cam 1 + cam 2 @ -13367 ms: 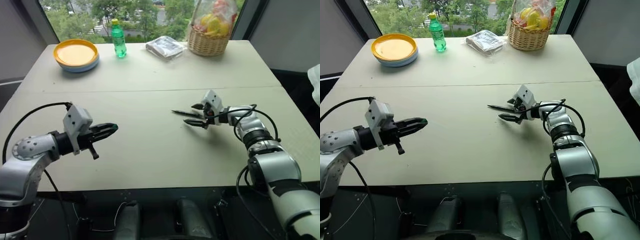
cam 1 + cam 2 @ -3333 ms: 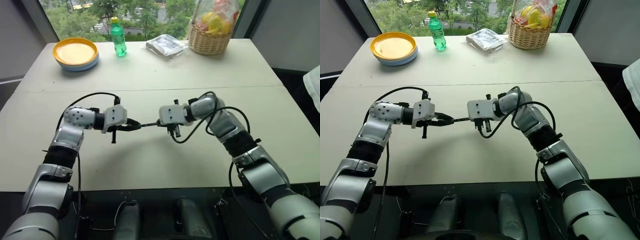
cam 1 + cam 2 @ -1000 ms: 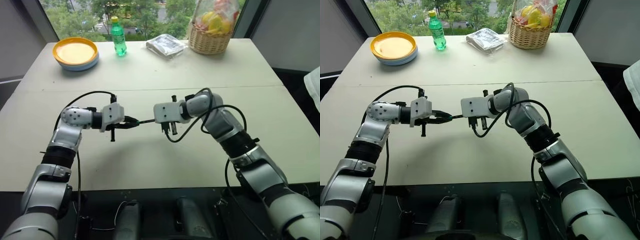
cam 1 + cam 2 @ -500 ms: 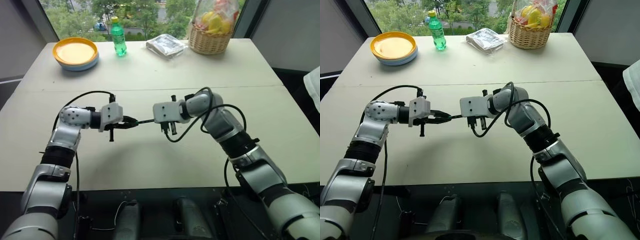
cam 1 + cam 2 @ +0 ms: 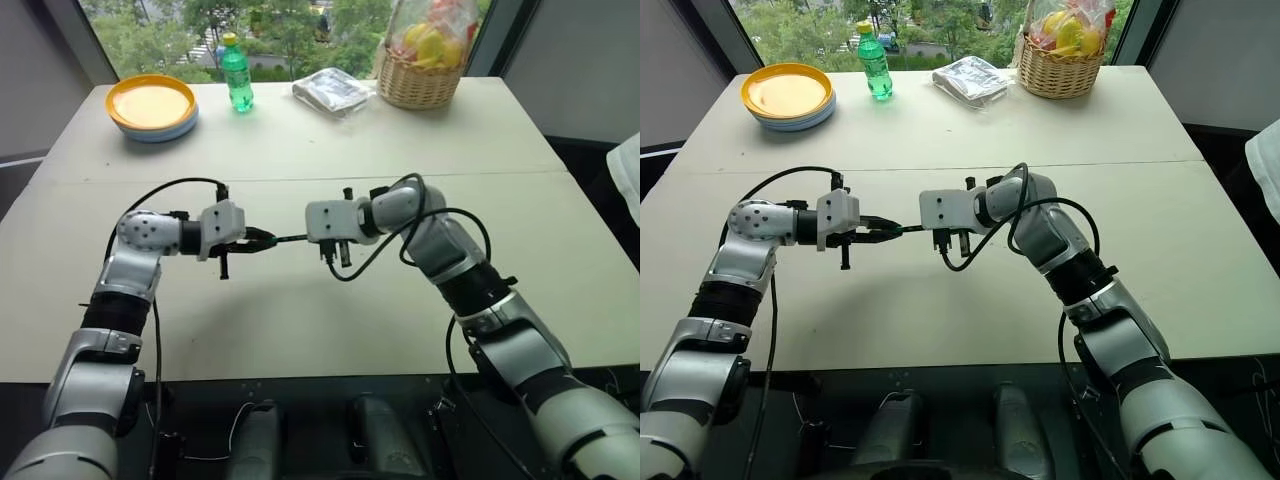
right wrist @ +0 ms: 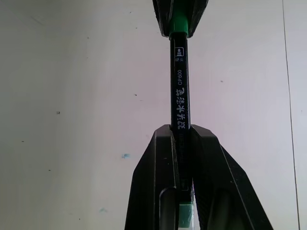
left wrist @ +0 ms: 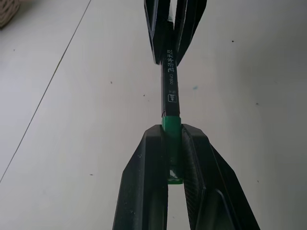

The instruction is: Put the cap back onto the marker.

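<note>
The left claw (image 7: 175, 158) is clamped tight on the green cap (image 7: 171, 125) and the right claw (image 6: 184, 153) is clamped tight on the black marker (image 6: 179, 93), so each part has its own steady grip. Both are held above the table (image 5: 300, 320), claws facing each other, so cap and marker share one line. The marker's end already sits in the cap's mouth, probably needing only a final push.

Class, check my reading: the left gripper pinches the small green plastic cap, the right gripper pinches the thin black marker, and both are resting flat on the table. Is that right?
Not quite. The small green plastic cap and thin black marker are held in the air above the table, as the left eye view shows; left gripper and right gripper grip as stated.
</note>
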You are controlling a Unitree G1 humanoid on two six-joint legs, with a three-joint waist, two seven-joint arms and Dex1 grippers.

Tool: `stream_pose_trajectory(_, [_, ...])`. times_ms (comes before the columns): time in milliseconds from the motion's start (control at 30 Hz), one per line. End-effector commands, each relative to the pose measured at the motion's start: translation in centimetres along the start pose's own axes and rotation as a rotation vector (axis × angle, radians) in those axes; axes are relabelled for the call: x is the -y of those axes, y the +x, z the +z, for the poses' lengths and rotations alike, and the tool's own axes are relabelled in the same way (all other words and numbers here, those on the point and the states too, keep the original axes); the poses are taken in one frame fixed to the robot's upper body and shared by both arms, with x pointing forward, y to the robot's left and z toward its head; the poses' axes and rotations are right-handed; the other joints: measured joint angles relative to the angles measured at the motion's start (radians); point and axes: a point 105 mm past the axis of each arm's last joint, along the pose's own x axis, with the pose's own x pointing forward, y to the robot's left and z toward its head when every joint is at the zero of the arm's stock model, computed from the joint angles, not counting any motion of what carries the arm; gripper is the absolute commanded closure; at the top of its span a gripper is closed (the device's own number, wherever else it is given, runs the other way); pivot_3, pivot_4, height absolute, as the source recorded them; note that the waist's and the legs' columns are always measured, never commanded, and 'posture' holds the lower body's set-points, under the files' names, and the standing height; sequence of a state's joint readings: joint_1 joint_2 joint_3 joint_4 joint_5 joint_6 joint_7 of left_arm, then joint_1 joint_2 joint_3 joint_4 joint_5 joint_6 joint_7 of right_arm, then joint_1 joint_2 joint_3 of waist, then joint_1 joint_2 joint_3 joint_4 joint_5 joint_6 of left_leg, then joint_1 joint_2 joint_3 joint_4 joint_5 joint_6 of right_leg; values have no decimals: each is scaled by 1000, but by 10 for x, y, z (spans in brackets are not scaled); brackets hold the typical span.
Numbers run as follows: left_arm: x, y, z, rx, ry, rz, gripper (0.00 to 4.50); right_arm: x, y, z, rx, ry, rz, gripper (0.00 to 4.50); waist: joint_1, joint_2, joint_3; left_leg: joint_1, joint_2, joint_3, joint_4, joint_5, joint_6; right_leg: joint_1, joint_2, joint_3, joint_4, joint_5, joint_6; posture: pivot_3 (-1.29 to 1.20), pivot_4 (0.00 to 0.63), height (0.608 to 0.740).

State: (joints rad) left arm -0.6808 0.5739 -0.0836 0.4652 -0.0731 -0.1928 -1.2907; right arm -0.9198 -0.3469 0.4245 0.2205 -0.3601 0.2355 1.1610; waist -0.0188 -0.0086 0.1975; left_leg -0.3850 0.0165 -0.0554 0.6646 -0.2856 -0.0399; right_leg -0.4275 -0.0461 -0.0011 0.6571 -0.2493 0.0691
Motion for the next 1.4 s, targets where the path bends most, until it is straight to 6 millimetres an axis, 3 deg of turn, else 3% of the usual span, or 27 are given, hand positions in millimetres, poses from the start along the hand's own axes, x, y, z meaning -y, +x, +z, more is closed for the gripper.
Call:
stream_pose_trajectory(33, [0,28,58,201,117,-32,4500,-7,15,68,221,-141,38,4476,0,0,0,0,0,0,0,0,0,0,0,0,0,0,0,0,150,740])
stream_pose_trajectory(200, [6,28,61,201,123,-67,4500,-9,16,67,215,-156,54,4476,-1,0,0,0,0,0,0,0,0,0,0,0,0,0,0,0,150,740])
stream_pose_trajectory(500, [24,22,44,109,149,-193,4500,-15,15,62,191,-225,86,4476,-1,0,0,0,0,0,0,0,0,0,0,0,0,0,0,0,150,740])
stream_pose_trajectory(900, [25,23,24,12,212,-190,4500,-13,11,75,214,-235,82,4476,-1,0,0,0,0,0,0,0,0,0,0,0,0,0,0,0,150,740])
stream_pose_trajectory(1400, [36,17,11,-38,157,-254,4500,-13,11,74,195,-263,89,4476,-1,0,0,0,0,0,0,0,0,0,0,0,1,0,0,0,150,740])
